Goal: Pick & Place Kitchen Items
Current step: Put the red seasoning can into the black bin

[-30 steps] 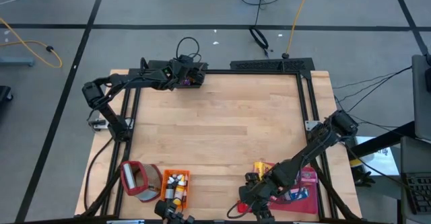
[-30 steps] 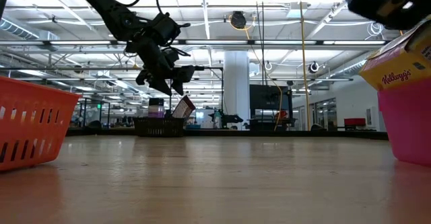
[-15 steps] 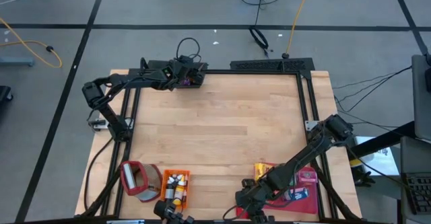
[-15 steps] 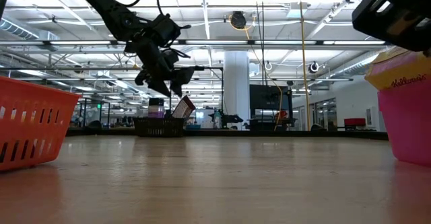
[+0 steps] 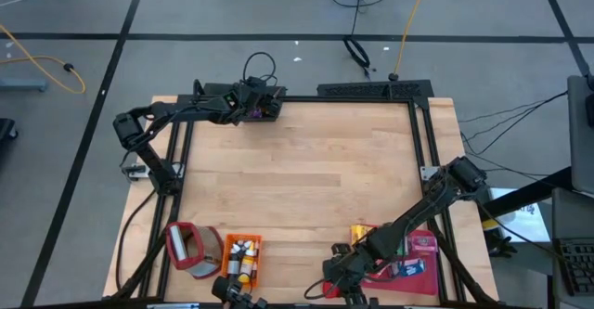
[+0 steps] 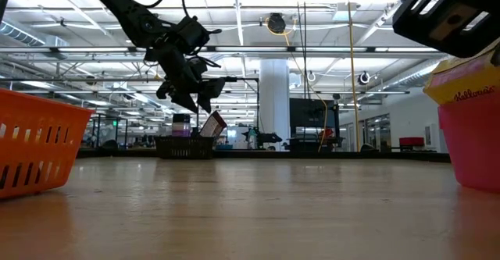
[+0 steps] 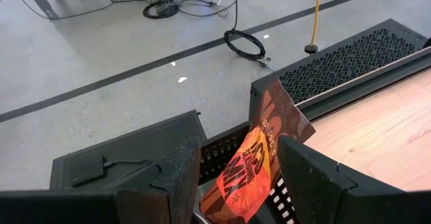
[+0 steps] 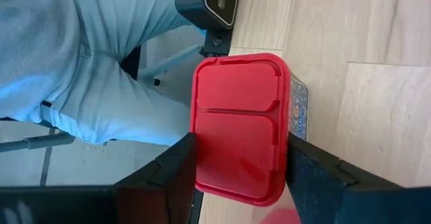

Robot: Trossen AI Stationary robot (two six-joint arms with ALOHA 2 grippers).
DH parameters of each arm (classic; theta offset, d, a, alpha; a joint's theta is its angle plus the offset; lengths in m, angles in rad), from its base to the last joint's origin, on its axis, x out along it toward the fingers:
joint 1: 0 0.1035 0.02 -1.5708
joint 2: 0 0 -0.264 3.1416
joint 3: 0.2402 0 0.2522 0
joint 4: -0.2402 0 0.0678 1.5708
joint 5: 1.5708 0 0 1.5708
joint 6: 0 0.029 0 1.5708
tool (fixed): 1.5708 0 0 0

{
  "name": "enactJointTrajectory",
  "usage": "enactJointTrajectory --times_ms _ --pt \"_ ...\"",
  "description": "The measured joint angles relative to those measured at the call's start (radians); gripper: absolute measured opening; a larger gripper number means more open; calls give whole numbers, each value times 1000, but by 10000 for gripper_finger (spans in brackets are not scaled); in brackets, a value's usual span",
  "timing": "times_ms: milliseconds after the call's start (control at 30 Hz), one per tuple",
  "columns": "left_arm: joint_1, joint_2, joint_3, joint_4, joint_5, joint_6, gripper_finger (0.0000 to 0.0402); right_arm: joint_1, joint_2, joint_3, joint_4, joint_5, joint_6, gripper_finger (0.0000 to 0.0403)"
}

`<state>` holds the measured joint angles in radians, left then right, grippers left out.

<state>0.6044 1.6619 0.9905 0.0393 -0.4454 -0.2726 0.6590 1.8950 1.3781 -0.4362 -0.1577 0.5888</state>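
At five o'clock, right gripper point(image 5: 336, 274) has slid farther off the pink-red tray point(image 5: 419, 264), fingers parted, a red-lidded container between them; left gripper point(image 5: 266, 105), open, waits at eleven o'clock.

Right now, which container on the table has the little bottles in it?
The orange crate, with white-capped bottles standing inside. The dark basket holds a snack packet; the red tray shows no bottles.

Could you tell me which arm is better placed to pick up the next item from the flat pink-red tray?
The right. Its gripper has a red-lidded container between its fingers at the flat pink-red tray near the yellow food box, while the left gripper is at the table's far edge over a dark basket.
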Motion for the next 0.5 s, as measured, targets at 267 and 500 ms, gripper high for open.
enactJointTrajectory --times_ms 267,500 --pt "0 0 0 -1 0 0 200 -17 -18 -3 5 -32 -22 221" --pt "0 0 0 -9 0 0 200 -19 -34 -4 14 -28 -30 246"
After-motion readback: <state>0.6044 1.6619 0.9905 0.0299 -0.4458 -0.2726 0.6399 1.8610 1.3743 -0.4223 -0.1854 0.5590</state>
